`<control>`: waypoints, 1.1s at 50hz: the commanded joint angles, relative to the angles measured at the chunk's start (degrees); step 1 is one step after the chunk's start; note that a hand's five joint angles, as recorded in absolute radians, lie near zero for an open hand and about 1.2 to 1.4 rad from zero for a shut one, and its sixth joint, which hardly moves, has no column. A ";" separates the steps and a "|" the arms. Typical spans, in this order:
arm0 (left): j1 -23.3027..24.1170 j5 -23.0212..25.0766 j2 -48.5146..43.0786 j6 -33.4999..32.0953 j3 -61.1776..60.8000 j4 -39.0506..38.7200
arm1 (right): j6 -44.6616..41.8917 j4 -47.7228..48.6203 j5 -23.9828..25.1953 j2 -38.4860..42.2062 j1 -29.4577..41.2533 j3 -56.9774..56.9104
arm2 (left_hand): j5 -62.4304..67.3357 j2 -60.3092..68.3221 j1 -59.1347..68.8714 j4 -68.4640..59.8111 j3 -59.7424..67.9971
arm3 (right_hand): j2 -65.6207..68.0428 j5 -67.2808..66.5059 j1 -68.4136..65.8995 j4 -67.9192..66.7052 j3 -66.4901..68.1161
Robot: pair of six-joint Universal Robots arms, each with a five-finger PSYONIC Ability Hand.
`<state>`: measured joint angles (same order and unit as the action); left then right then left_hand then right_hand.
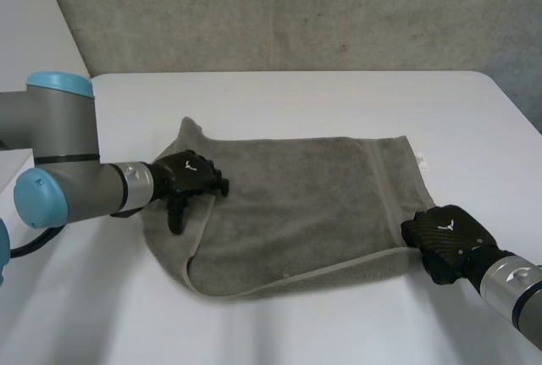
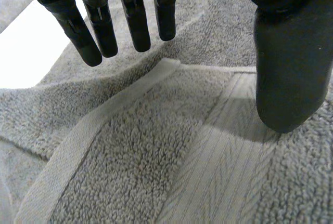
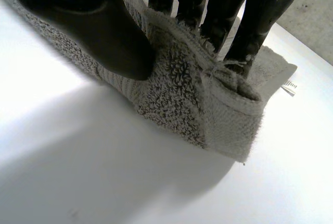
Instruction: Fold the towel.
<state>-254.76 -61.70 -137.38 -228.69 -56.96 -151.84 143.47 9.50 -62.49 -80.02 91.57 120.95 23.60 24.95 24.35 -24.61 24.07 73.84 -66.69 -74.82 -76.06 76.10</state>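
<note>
Towel: grey towel (image 1: 296, 204) lies on the white table (image 1: 296, 94), about in the middle, mostly flat. Its left end is bunched into a raised fold, and the near edge curls up a little.
L hand: left hand (image 1: 190, 177) rests on the towel's left end, palm down. Fingers (image 2: 138, 21) are straight and a bit spread, tips just over the cloth. Thumb (image 2: 291, 73) tip is down on the woven band. It grips nothing.
R hand: right hand (image 1: 445, 238) is at the near right corner. Thumb (image 3: 104, 37) is on one side, fingers (image 3: 255, 21) on the other, cloth pinched between them. The corner is raised a bit off the table.
Tag: small white tag (image 1: 421, 161) at the far right corner, lying on the table.
L arm: L arm (image 1: 68, 180) comes in from the left, low over the table.
Backgrd: grey wall (image 1: 296, 9) behind the table.
</note>
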 commanded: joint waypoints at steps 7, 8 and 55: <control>-0.12 -1.58 -0.52 -0.18 0.71 0.50 | -1.17 0.08 0.00 0.04 -0.08 0.08 | -6.90 1.75 2.35 -2.09 2.63 | 6.16 -3.31 -5.18 -3.94 3.90; -0.12 -1.67 -0.43 -0.09 0.71 0.58 | -1.17 -0.01 0.00 0.04 -0.08 0.08 | -6.90 1.75 2.35 -2.09 2.63 | 6.16 -3.31 -5.18 -3.94 3.90; -5.57 2.55 24.33 10.95 -12.90 2.88 | 0.23 -16.24 -0.27 -13.30 -3.07 -11.67 | 46.40 55.05 55.65 -55.39 55.93 | 6.16 -3.31 -5.18 -3.94 3.90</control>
<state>-259.92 -60.87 -122.99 -226.96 -67.44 -147.20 143.12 4.16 -63.03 -85.26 90.62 116.73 83.29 84.10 79.36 -86.24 87.39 73.84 -66.69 -74.86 -76.06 76.10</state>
